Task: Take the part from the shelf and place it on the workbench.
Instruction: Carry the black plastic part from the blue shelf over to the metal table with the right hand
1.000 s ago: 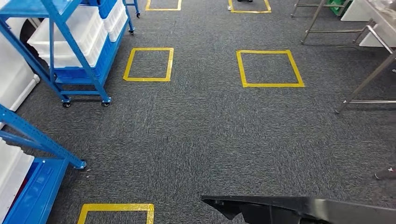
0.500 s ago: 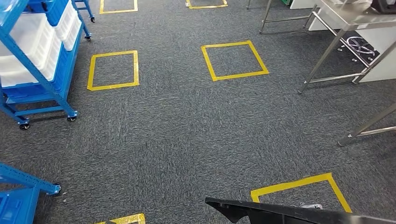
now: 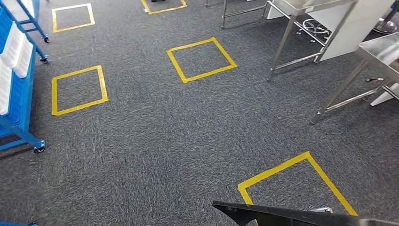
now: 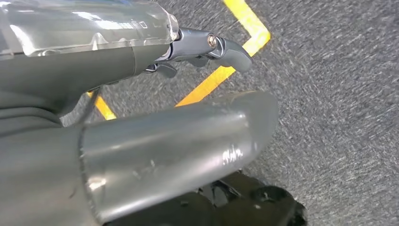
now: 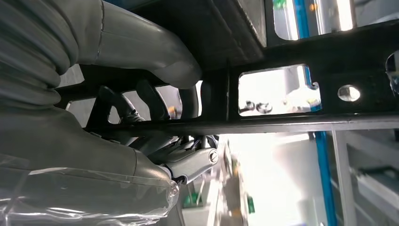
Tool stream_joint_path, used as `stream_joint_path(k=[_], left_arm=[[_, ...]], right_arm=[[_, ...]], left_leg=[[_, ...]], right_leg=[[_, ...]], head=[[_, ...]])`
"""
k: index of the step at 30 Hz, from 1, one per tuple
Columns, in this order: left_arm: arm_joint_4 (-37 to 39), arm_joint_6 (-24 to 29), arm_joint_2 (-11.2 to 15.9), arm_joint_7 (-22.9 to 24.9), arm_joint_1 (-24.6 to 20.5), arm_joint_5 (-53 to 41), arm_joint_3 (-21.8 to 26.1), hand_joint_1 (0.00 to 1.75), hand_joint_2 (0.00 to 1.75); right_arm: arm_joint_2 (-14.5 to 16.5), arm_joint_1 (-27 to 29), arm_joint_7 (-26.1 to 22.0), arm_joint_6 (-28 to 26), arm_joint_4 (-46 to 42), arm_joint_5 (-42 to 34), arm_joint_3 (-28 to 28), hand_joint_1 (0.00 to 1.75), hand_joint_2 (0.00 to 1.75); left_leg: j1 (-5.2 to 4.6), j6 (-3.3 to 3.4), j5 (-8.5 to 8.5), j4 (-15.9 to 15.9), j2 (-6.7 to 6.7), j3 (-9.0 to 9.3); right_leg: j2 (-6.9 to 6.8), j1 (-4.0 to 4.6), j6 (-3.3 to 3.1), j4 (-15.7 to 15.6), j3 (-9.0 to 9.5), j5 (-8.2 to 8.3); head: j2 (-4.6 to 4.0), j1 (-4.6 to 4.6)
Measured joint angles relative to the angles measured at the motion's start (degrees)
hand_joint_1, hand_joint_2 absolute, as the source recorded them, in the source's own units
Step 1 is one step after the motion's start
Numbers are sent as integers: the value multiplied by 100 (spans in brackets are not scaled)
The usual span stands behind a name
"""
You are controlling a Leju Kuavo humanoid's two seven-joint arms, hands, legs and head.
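Note:
The black part (image 3: 301, 215), a flat dark plastic piece with a pointed end, juts in along the bottom edge of the head view, above the carpet. In the right wrist view my right hand (image 5: 141, 99) grips this black part (image 5: 301, 52), its thumb and dark fingers wrapped around a bar of its cut-out frame. My left hand (image 4: 188, 122) hangs over the grey carpet with its thumb and fingers apart and nothing in them. The steel workbench (image 3: 379, 51) stands at the right edge of the head view. The blue shelf (image 3: 19, 89) with white bins is at the far left.
Yellow tape squares mark the carpet: one (image 3: 297, 181) just ahead of the part, one (image 3: 201, 60) in the middle distance, one (image 3: 78, 90) near the shelf. A second steel table (image 3: 291, 12) and a white cabinet (image 3: 350, 26) stand at the back right.
The whole picture has swung: the camera has turned right. The blue shelves have slid off to the left and the steel tables have come in on the right. The part stays in my right hand.

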Motion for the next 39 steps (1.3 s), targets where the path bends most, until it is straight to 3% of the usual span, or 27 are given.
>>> stream_joint_path(k=[1,3,5,7,9,11,13,14,15,16,18,20,22,23,25,26,27,29,30,32,34,36,38,39], left_arm=[[0,15,1,16,0,-21,1,0,0],[0,26,-3,38,0,-56,1,0,0],[0,2,-9,27,-2,-61,2,0,0],[0,-27,-16,9,-16,-56,4,0,0],[-1,-45,-21,-3,-23,-49,9,0,0],[-2,-40,-21,-9,-12,-50,28,0,0],[-2,-4,-19,-20,4,-59,58,0,0],[-2,18,-19,-33,7,-66,70,0,0],[-2,35,-19,-49,4,-72,79,0,0],[-2,45,-20,-64,-2,-76,84,0,0],[-2,47,-34,-105,-12,-83,88,0,0],[-2,45,-53,-158,-21,-91,90,0,0],[-2,45,-64,-193,-45,-97,90,0,0],[-3,46,-67,-199,-58,-98,90,0,0],[-4,47,-70,-208,-67,-101,91,0,0],[-4,47,-70,-215,-60,-108,92,0,0],[-4,46,-70,-227,-49,-120,92,0,0],[-5,45,-71,-253,-25,-144,93,0,0],[-8,45,-71,-261,-18,-151,93,0,0],[-21,45,-70,-267,-21,-149,99,0,0],[-36,38,-72,-269,-26,-143,118,0,0],[-45,30,-75,-260,-27,-122,150,0,0],[-51,26,-77,-236,-28,-95,187,0,0],[-57,26,-73,-222,-31,-87,207,0,0]], right_arm=[[0,1,1,1,0,0,-10,175,175],[0,-7,-1,-2,-1,10,-32,175,175],[1,-16,-11,-30,-2,55,-52,175,175],[1,-10,-31,-70,-7,113,-78,175,175],[-1,-4,-52,-98,-29,144,-119,175,175],[-1,-19,-76,-119,-56,154,-160,175,175],[-1,-28,-93,-142,-66,161,-194,175,175],[-2,-24,-97,-156,-68,163,-209,175,175],[-2,-20,-99,-169,-72,164,-222,175,175],[-2,-16,-102,-178,-79,164,-231,175,175],[-2,-16,-113,-184,-106,167,-242,175,175],[-2,-19,-130,-192,-133,179,-248,175,175],[-2,-12,-139,-199,-146,195,-264,175,175],[-2,-4,-142,-199,-150,198,-277,175,175],[-1,-9,-149,-199,-160,208,-302,175,175],[-1,-19,-154,-203,-163,215,-310,175,175],[-1,-32,-161,-210,-165,226,-315,175,175],[0,-44,-176,-224,-163,250,-327,175,175],[0,-45,-184,-223,-162,260,-332,175,175],[0,-53,-188,-209,-158,280,-339,175,175],[0,-74,-189,-189,-146,300,-344,175,175],[0,-95,-185,-172,-132,313,-352,175,175],[0,-102,-180,-169,-119,331,-362,175,175],[0,-102,-179,-179,-113,348,-367,175,175]], left_leg=[[18,-19,234,-301,-47,104],[62,-36,538,-948,-316,354],[65,11,555,-1204,-497,451],[44,102,558,-1235,-395,465],[47,182,586,-1289,-250,495],[36,234,593,-1332,-86,519],[17,255,569,-1339,97,534],[11,260,550,-1339,183,547],[6,259,529,-1339,266,571],[1,255,504,-1340,341,606],[-18,229,443,-1344,475,678],[-35,179,395,-1361,590,728],[-50,125,364,-1407,725,806],[-51,99,334,-1402,702,850],[-44,61,156,-1150,414,798],[-29,53,1,-854,207,655],[-24,46,-165,-492,83,458],[-21,24,-295,61,18,100],[-19,12,-189,76,11,33],[1,-7,269,-463,-71,173],[31,2,526,-1031,-336,372],[22,64,511,-1179,-466,426],[25,154,536,-1215,-334,449],[38,194,550,-1241,-268,467]], right_leg=[[91,-16,29,42,3,-27],[254,-40,107,165,-33,-101],[389,-51,187,249,-102,-138],[477,-68,254,249,-145,-123],[204,-58,305,388,-224,-200],[-196,-44,342,939,-509,-482],[-310,-52,365,1613,-888,-733],[-321,-54,366,1758,-983,-726],[-333,-51,355,1695,-970,-612],[-370,-40,328,1422,-842,-414],[-651,37,219,656,-462,-68],[-868,125,120,259,-266,8],[-766,143,77,213,-245,-13],[-687,123,61,168,-214,2],[-531,61,14,70,-138,37],[-459,36,-6,47,-115,44],[-379,26,-24,44,-109,40],[-188,18,-32,65,-105,24],[-85,12,-20,87,-101,11],[100,-12,26,162,-97,-40],[252,-22,97,263,-131,-101],[379,-31,172,306,-182,-117],[483,-48,233,299,-208,-95],[428,-44,257,340,-232,-120]], head=[[-1,-1],[-1,-3],[-1,-9],[-1,-17],[-1,8],[0,41],[-1,47],[-1,48],[-1,47],[-1,48],[-1,47],[0,50],[0,54],[0,51],[-1,35],[-1,27],[-1,19],[0,14],[0,14],[0,13],[0,8],[0,5],[0,6],[0,21]])
